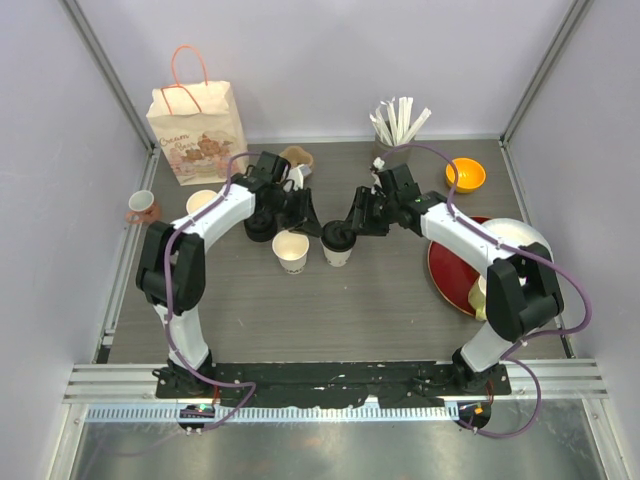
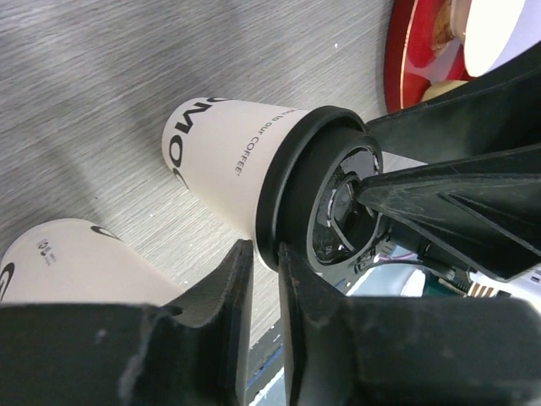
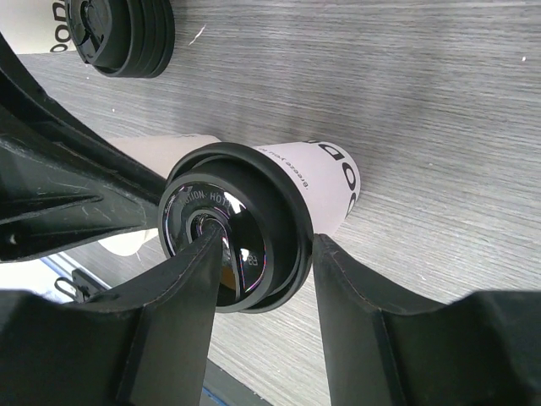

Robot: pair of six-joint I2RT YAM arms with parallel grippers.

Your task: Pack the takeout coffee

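The takeout coffee cup [image 1: 338, 250] stands mid-table, cream-white with a black lid [image 1: 338, 236] on it. In the left wrist view the cup [image 2: 224, 161] and lid [image 2: 283, 194] fill the middle. My left gripper [image 2: 264, 251] is nearly closed, its fingertips pinching the lid's rim from the left side [image 1: 316, 228]. My right gripper [image 3: 264, 241] is open and straddles the lid [image 3: 254, 211]: one finger lies on the lid's top, the other stands just outside its rim by the cup wall [image 3: 325, 173]. In the top view it comes from the right [image 1: 352, 226].
An open cream cup [image 1: 291, 252] stands just left of the lidded one. A stack of black lids [image 3: 127, 34] is behind. A paper bag [image 1: 197, 120] stands back left, with a pink mug [image 1: 142, 207] at the left edge. An orange bowl [image 1: 465, 175] and a red plate [image 1: 450, 270] are on the right.
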